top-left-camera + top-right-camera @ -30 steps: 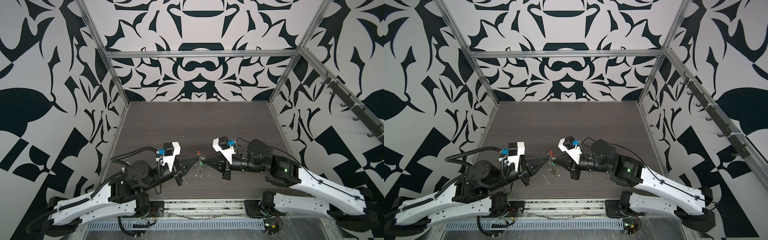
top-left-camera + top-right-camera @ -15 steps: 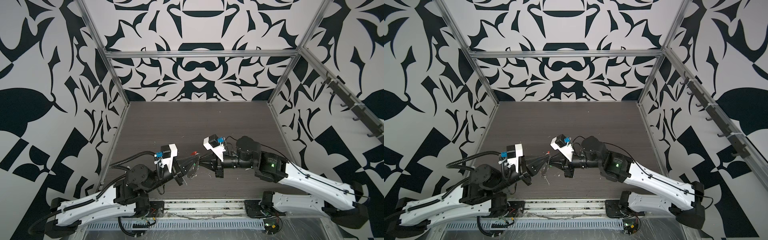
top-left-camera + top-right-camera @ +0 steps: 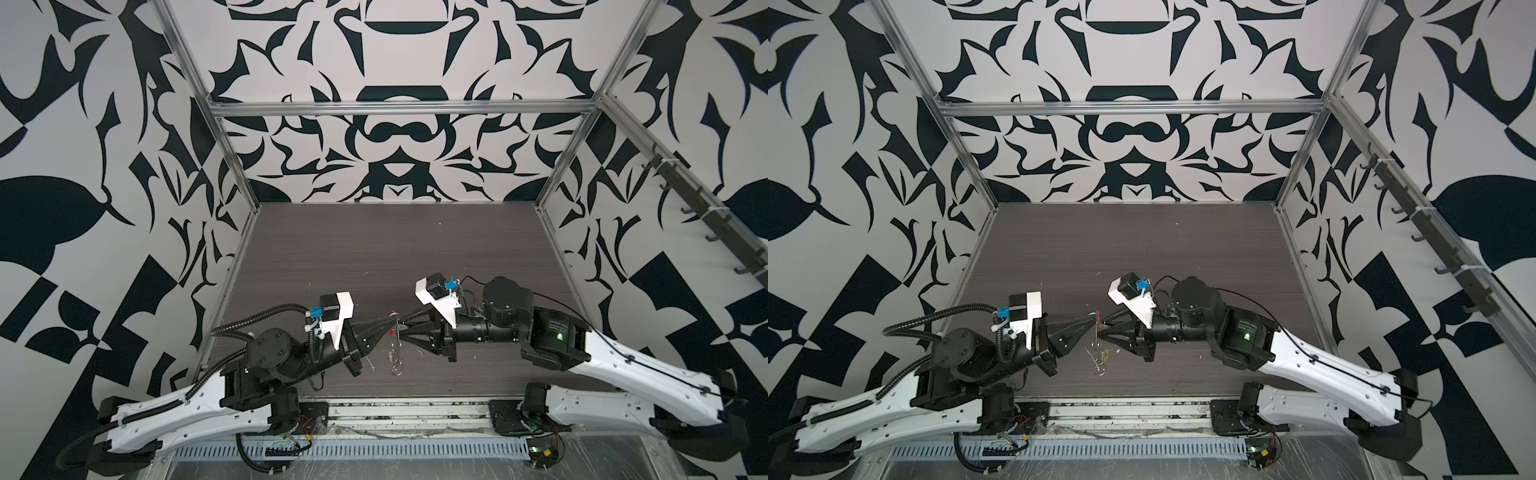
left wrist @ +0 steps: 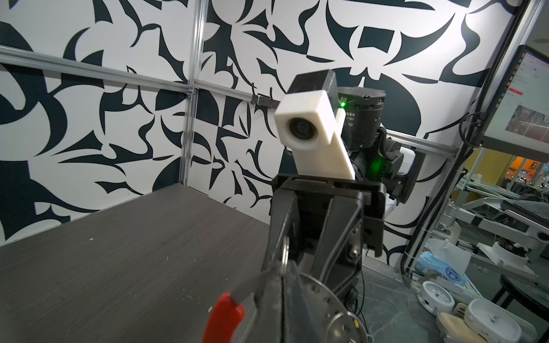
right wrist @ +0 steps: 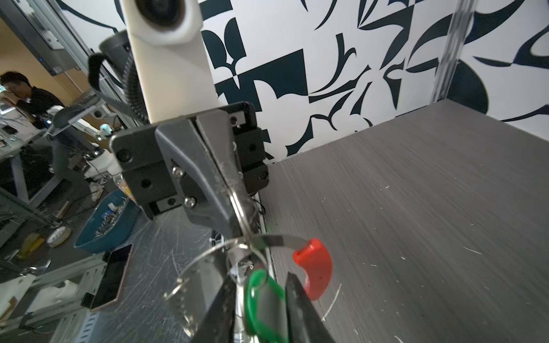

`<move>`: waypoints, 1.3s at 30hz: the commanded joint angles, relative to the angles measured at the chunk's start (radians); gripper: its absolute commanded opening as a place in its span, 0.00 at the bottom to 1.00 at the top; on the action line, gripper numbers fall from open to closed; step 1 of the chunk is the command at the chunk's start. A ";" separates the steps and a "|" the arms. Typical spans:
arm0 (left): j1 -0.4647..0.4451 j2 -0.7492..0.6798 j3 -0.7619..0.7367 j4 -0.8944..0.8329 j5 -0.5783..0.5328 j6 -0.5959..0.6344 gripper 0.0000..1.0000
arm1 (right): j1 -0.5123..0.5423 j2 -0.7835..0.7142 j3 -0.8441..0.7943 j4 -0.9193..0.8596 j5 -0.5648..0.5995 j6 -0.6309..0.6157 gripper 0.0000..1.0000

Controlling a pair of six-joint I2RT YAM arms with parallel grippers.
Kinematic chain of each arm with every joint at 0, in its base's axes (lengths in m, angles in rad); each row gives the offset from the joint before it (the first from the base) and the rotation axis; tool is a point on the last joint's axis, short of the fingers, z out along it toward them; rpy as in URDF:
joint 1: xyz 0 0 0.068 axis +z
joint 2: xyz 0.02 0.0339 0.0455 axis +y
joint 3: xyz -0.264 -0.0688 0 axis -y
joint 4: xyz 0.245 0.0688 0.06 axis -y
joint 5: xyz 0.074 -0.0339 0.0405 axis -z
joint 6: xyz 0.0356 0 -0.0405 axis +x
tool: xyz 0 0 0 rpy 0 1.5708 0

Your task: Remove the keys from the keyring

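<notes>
Table (image 3: 415, 249): dark woodgrain. Left gripper (image 3: 388, 323): jaws pressed together on the keyring (image 5: 315, 268) wire beside its red sleeve. Right gripper (image 3: 406, 324) opposite, jaws partly spread, green tag (image 5: 263, 306) between them. Keys (image 3: 397, 361) dangle below both tips.

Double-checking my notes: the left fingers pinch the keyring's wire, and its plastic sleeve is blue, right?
No: the sleeve on the keyring is red, not blue; the right wrist view shows it. The left fingers do pinch the wire.
</notes>
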 commanded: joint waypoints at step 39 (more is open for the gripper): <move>0.000 0.027 0.106 -0.123 0.037 -0.014 0.00 | 0.004 -0.029 0.093 0.050 -0.009 -0.006 0.00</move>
